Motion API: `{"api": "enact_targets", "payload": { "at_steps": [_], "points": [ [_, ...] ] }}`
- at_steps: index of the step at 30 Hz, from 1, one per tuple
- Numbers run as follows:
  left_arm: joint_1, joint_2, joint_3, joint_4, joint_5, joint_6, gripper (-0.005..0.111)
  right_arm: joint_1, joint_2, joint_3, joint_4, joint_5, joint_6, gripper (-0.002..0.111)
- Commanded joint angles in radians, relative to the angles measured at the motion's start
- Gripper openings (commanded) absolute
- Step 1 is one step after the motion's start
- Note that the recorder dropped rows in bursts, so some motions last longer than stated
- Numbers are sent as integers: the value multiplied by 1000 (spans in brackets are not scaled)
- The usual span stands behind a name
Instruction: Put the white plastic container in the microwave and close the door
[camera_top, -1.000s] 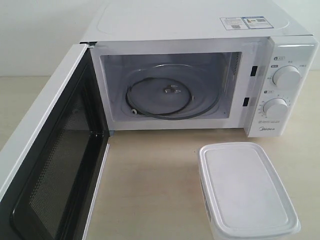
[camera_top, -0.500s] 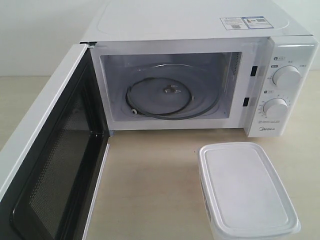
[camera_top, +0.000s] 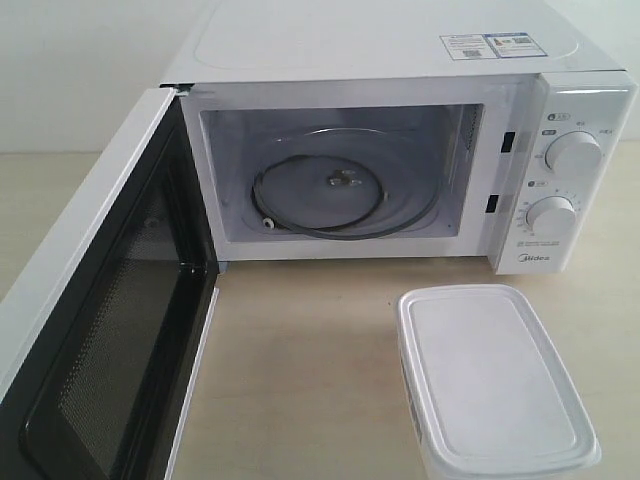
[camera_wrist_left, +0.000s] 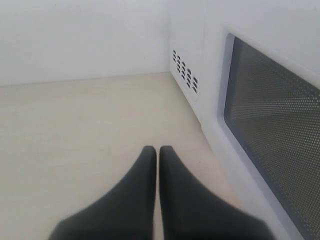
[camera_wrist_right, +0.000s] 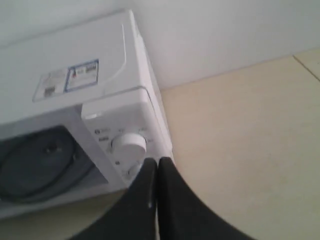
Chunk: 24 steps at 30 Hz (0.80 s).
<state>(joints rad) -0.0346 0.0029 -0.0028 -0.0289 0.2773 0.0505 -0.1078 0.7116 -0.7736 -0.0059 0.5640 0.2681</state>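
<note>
Surface: pale beige tabletop (camera_top: 300, 350), matte, running under and in front of the appliance.
Room: plain light wall (camera_top: 80, 70) behind; nothing else of the room shows.
Microwave (camera_top: 380, 50): white, standing at the back of the table, cavity facing the camera.
Door (camera_top: 90, 330): swung wide on its left hinge, black inner frame and dark mesh window turned toward the cavity side.
Cavity contents: round glass turntable (camera_top: 400, 195) with a dark roller ring (camera_top: 320, 205) and a small hub at its middle.
White plastic container (camera_top: 490, 385): on the table in front of the control panel, apart from the microwave, flat rimmed lid on; contents cannot be seen.
Dials: two round white knobs, upper dial (camera_top: 573, 152) above lower dial (camera_top: 552, 214), on the right panel.
Writing: "Midea" logo (camera_top: 529, 264) below the dials; small print round the dials too fine to read.
Sticker (camera_top: 486, 45): on the top panel near the right front, white and blue, text illegible.
Left gripper (camera_wrist_left: 157, 149): dark fingers clenched tip to tip, nothing between them, above bare table beside the door's outer face; side vent slots (camera_wrist_left: 185, 70) beyond.
Right gripper (camera_wrist_right: 157, 161): fingers pressed together, gripping nothing, near the dial panel.
</note>
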Motion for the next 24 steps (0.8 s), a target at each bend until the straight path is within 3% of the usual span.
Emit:
{"api": "enact_targets", "payload": {
  "at_steps": [1,5,8,19,24],
  "points": [
    [3,-3,3,-5,-8,2,4,1,53,-9,208,125,-342,0],
    [3,-3,3,-5,-8,2,4,1,158,-9,445,288,-595,0],
    [3,-3,3,-5,-8,2,4,1,274,-9,512,380,-651,0],
    [3,-3,3,-5,-8,2,4,-5,557,-7,762,454,-884,0],
    [3,-3,3,-5,-8,2,4,-107,593,-7,865,526,-1010,0]
  ]
}}
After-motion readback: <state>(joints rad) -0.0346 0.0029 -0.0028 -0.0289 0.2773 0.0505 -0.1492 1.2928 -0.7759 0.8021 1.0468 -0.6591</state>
